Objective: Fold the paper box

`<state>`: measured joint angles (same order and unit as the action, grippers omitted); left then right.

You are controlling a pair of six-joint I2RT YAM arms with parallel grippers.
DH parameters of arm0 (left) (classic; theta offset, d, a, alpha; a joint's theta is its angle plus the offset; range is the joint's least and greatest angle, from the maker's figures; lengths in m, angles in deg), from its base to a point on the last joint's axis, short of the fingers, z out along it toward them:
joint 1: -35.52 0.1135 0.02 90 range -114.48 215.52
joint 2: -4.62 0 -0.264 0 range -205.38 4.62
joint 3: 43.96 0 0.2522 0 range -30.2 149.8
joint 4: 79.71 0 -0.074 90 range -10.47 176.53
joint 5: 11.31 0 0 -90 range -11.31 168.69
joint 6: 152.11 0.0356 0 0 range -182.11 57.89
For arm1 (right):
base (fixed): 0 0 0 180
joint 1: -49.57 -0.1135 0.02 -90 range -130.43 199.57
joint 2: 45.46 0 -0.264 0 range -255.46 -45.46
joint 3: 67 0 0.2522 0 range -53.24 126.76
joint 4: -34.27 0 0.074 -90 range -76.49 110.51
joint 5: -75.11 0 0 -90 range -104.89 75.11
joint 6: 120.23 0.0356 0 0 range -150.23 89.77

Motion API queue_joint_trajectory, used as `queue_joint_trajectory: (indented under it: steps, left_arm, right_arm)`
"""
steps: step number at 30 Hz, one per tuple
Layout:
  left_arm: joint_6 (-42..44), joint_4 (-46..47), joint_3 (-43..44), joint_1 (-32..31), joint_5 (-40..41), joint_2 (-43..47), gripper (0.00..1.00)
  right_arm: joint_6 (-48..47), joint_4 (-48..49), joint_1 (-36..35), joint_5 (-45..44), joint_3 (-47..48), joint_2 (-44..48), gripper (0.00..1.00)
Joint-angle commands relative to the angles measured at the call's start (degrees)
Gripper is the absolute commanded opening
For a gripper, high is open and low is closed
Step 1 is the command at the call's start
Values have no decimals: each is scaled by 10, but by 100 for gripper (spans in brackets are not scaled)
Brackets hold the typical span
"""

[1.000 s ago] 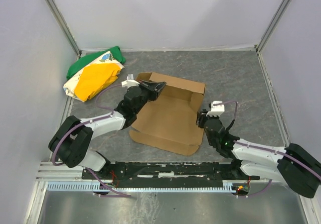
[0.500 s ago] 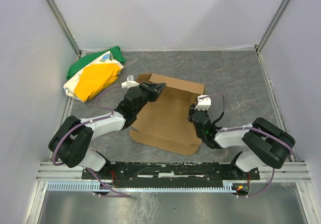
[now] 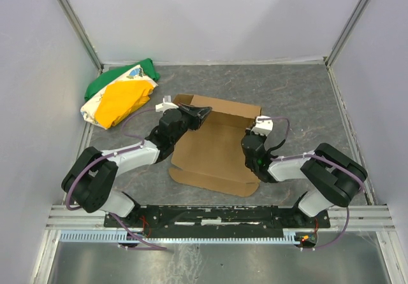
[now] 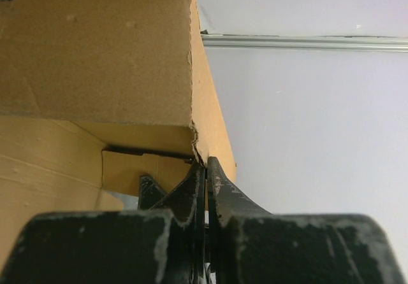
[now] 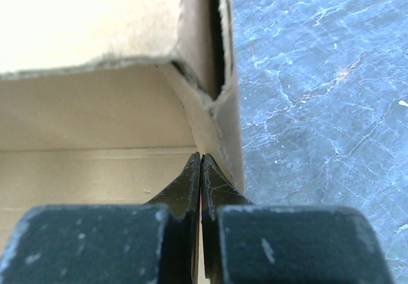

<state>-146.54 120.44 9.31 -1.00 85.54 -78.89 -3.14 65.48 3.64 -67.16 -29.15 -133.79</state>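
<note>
The paper box (image 3: 213, 147) is brown corrugated cardboard, lying half-formed mid-table with its back and right walls raised. My left gripper (image 3: 203, 113) is shut on the top edge of the back-left wall. In the left wrist view the torn cardboard (image 4: 95, 61) edge runs down between the shut fingertips of the left gripper (image 4: 205, 164). My right gripper (image 3: 250, 145) is shut inside the box at its right side. In the right wrist view the right gripper (image 5: 201, 160) has its shut tips at the edge of the raised right wall (image 5: 223, 118), and may be holding it between them.
A green, yellow and white cloth bundle (image 3: 118, 96) lies at the back left. Grey marbled tabletop (image 3: 299, 99) surrounds the box and is bounded by pale enclosure walls. A metal rail (image 3: 210, 215) runs along the near edge by the arm bases.
My right gripper has moved back along the box's right inner edge and closed. The box's near edge has shifted slightly right. The left gripper keeps its grip.
</note>
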Motion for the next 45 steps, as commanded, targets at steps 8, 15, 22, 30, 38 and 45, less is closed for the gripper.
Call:
queue_joint_trajectory:
  steps: [8, 15, 22, 30, 38, 45]
  left_arm:
    - [-21, -17, 27, -2, -12, 16, 3]
    - [-22, -23, 18, -2, -14, 18, 3]
    - [-21, -34, 19, -2, -8, 24, 3]
    - [-21, -60, 26, -2, -6, 23, 3]
    - [-22, -75, 30, -2, -7, 23, 3]
    - [-20, -111, 69, -2, -3, 6, 3]
  right_arm:
    - [39, 35, 3, -5, 3, -7, 44]
    - [-2, 53, 6, -5, 21, -28, 16]
    - [16, -1, 7, -86, 25, -7, 1]
    - [105, -233, 7, -172, 68, 39, 1]
    - [156, -216, 8, -145, 43, 50, 49]
    - [96, -200, 8, -51, -21, 144, 82]
